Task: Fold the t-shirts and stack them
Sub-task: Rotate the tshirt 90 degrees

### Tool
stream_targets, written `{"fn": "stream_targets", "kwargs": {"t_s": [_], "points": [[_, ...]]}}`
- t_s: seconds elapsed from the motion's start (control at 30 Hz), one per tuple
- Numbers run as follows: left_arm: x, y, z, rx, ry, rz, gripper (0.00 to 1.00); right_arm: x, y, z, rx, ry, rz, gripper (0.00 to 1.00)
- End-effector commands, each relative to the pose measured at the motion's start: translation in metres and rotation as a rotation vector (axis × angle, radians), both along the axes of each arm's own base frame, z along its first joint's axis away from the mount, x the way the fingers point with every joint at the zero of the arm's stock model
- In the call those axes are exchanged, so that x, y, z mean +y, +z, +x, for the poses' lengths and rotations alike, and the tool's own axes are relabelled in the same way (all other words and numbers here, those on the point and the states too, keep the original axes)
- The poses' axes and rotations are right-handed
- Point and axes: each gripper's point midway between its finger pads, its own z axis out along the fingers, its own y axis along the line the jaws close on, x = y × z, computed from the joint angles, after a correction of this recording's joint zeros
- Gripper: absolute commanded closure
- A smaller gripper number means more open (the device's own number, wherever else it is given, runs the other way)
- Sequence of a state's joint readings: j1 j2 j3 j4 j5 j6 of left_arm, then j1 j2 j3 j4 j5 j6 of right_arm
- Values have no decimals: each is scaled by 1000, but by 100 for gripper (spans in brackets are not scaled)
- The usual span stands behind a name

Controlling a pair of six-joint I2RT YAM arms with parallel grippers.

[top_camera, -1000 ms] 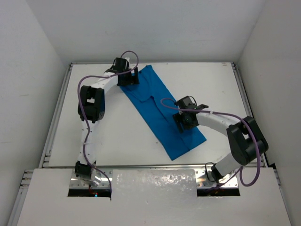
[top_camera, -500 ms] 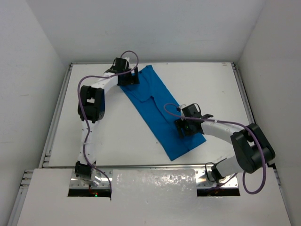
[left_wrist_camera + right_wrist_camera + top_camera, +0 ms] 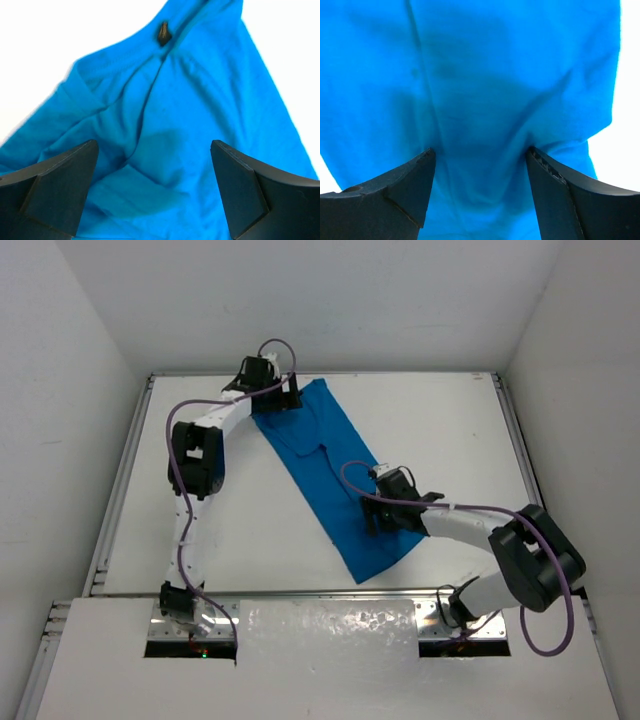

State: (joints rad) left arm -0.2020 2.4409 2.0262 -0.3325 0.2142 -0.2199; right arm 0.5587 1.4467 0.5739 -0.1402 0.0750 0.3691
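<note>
The bright blue t-shirt (image 3: 335,475) lies as a long folded strip running diagonally from the back middle to the front right of the white table. My left gripper (image 3: 288,395) is open over its far collar end; the left wrist view shows the fingers (image 3: 60,185) spread wide above the cloth (image 3: 200,100). My right gripper (image 3: 372,517) is open at the near end, fingertips (image 3: 415,175) pressed down into the cloth (image 3: 485,75), which puckers between them.
The table (image 3: 220,540) is ringed by a raised metal rim and white walls. Purple cables loop over both arms. A white panel (image 3: 330,635) covers the near edge between the arm bases.
My right gripper has moved forward and left along the near part of the shirt, dragging that end slightly left. My left gripper has shifted a little toward the back at the collar.
</note>
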Motion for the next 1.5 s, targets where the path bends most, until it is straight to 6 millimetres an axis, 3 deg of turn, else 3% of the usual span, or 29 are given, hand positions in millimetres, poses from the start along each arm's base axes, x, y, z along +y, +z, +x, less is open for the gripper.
{"fn": "stream_targets", "kwargs": {"t_s": [0.0, 0.07, 0.1, 0.2, 0.27, 0.4, 0.47, 0.57, 0.73, 0.83, 0.87, 1.13, 1.2, 1.33, 1.47], "points": [[-3, 88, 28, -196, 18, -63, 6, 17, -17, -30, 92, -89, 35, 28], [8, 116, 27, -223, 49, -49, 6, 28, -17, -35, 90, -124, 40, 28], [16, 141, 23, -258, 68, -38, 6, 38, -18, -39, 93, -114, 42, 28], [37, 150, 13, -217, 132, 0, 6, 52, -12, -43, 82, -136, 24, 29], [46, 134, 3, -134, 145, 12, 7, 60, -7, -45, 85, -149, 19, 29], [42, 76, -26, 18, 103, 19, 9, 78, 7, -51, 33, -129, -7, 28], [38, 72, -30, 7, 95, -1, 9, 93, 12, -53, 23, -113, 2, 28], [37, 43, -34, 52, 90, -7, 10, 101, 11, -53, 26, -129, -13, 28], [23, 31, -27, 52, 40, -48, 13, 113, 14, -45, 6, -119, -1, 28], [24, 28, -22, 51, 52, -35, 14, 119, 31, -33, -43, -110, -5, 28], [25, 16, -22, 77, 60, -28, 14, 118, 36, -29, -60, -110, -12, 28], [32, -5, -12, 112, 105, 26, 24, 113, 121, 0, -255, -109, -10, 27], [30, -9, -8, 112, 103, 19, 25, 109, 133, 4, -282, -119, -18, 27], [20, -9, 3, 79, 81, -30, 25, 103, 152, 5, -328, -141, 7, 27], [5, 5, 24, -16, 50, -105, 25, 92, 156, 4, -355, -158, 8, 27]]}}
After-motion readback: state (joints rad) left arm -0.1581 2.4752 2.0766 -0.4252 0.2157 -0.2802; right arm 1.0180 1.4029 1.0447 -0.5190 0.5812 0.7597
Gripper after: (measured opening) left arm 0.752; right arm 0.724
